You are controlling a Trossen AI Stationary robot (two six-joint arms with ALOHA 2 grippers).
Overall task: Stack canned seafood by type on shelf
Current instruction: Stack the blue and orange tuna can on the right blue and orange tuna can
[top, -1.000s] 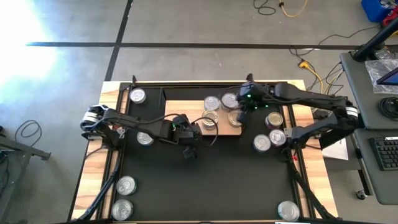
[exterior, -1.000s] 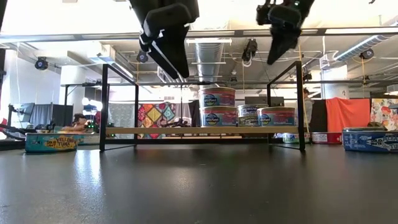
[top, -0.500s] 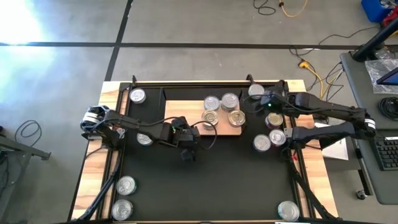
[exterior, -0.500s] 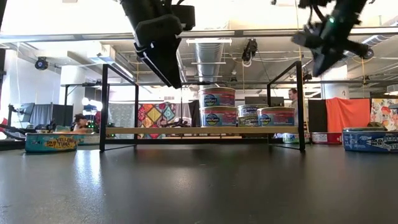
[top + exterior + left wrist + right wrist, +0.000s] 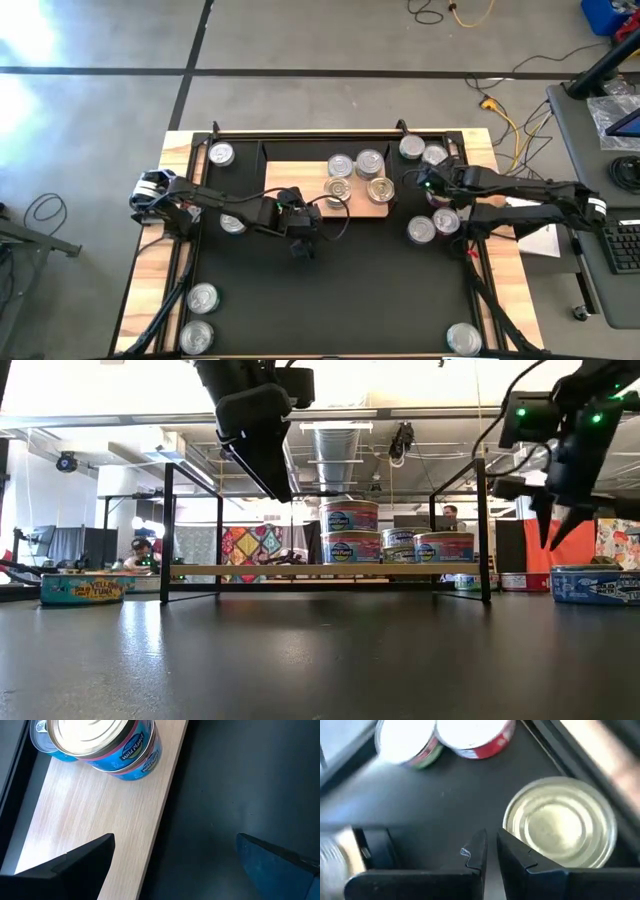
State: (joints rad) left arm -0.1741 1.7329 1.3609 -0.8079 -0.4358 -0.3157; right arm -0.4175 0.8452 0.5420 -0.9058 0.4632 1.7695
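- The right gripper [image 5: 424, 184] hangs above the black mat [image 5: 330, 290] just off the shelf's right end, its fingers [image 5: 479, 851] pressed nearly together with nothing between them.
- Directly beneath and just ahead of those fingers sits a gold-topped tin [image 5: 559, 830], not yet gripped. It looks like the next one to be fetched, though the jaws would have to spread first.
- A little farther out from that gripper lie more loose tins: a red-sided tin [image 5: 476, 736] and a green-sided one [image 5: 406, 741] toward the back, and two silver tops [image 5: 434, 225] nearer the front edge.
- Going left from the right gripper comes the shelf [image 5: 290, 190], a pale wood board carrying a cluster of cans [image 5: 357, 178] at its near end; from table height one pair [image 5: 349, 532] stands stacked two high, with single tins [image 5: 443, 547] beside it.
- The left gripper [image 5: 302, 240] hovers beyond the cluster, by the shelf's front edge, jaws spread wide and empty, a stacked blue-label pair [image 5: 120, 745] ahead of it.
- Farthest from both grippers, stray tins wait at the mat's corners: one at the back left [image 5: 221, 154], two at the front left [image 5: 200, 318], one at the front right [image 5: 463, 338].
- By my reckoning under half is done: about five tins are shelved, and more than that remain scattered.
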